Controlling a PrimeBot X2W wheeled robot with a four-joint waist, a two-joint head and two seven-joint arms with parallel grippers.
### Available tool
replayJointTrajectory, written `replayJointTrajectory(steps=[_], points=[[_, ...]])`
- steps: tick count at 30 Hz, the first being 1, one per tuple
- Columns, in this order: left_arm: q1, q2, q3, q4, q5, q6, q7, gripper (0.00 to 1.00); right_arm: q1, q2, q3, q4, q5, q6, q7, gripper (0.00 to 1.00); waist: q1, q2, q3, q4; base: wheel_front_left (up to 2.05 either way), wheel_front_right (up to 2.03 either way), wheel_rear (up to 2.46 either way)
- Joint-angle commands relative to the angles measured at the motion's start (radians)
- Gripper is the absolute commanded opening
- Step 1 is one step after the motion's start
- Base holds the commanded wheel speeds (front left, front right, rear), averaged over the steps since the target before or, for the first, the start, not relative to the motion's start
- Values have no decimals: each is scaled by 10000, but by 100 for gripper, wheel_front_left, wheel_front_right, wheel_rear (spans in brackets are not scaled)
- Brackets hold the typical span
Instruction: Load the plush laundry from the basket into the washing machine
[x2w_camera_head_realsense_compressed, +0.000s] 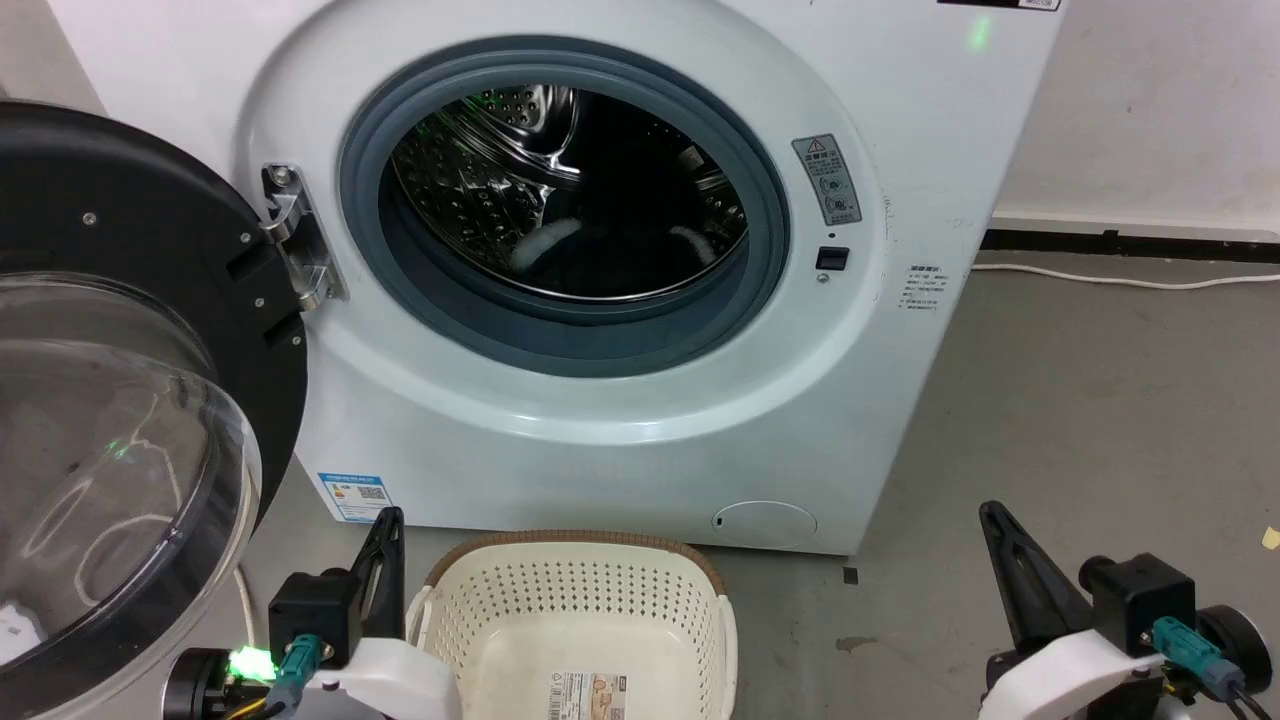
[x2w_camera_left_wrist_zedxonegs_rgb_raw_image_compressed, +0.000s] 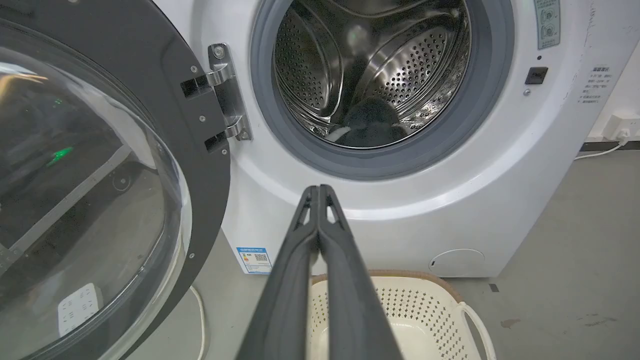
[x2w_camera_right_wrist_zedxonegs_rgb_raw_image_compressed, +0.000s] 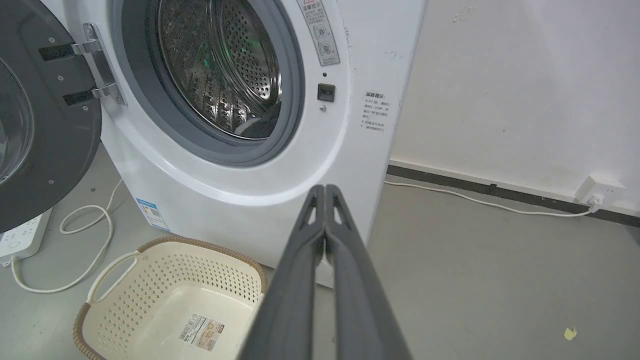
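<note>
The left claw (x2w_camera_left_wrist_zedxonegs_rgb_raw_image_compressed: 318, 189) has its two dark fingers pressed flat together with nothing between them, and the right claw (x2w_camera_right_wrist_zedxonegs_rgb_raw_image_compressed: 325, 188) is closed and empty in the same way. Nearest, just beside the left claw and well to the left of the right claw, the basket (x2w_camera_head_realsense_compressed: 575, 541) sits on the grey floor (x2w_camera_head_realsense_compressed: 1080, 420), a paper label (x2w_camera_head_realsense_compressed: 585, 694) showing on its bottom. Ahead of both claws, just past the basket, stands the washing machine (x2w_camera_head_realsense_compressed: 600, 460). Its door (x2w_camera_head_realsense_compressed: 100, 420) is swung open to the left of the left claw. Farther in, beyond the grey gasket (x2w_camera_head_realsense_compressed: 560, 340), the plush laundry (x2w_camera_left_wrist_zedxonegs_rgb_raw_image_compressed: 371, 120) lies low in the steel drum (x2w_camera_head_realsense_compressed: 470, 180) (black, with white patches). Far right of the right claw, a white cable (x2w_camera_right_wrist_zedxonegs_rgb_raw_image_compressed: 475, 200) runs along the wall's foot.
</note>
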Motion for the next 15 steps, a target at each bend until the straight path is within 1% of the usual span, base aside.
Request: replayJointTrajectory(steps=[1,15], points=[[-148,-8,63,-70,93,-40,78,0,-166,-6,22,-63,-76,-7,75,0,0,0,3,-7,0,0,0],[-198,-38,164,-139,195,-58,267,0,-209,-6,55,-91,-195,-7,266,0,0,0,15,-39,0,0,0]])
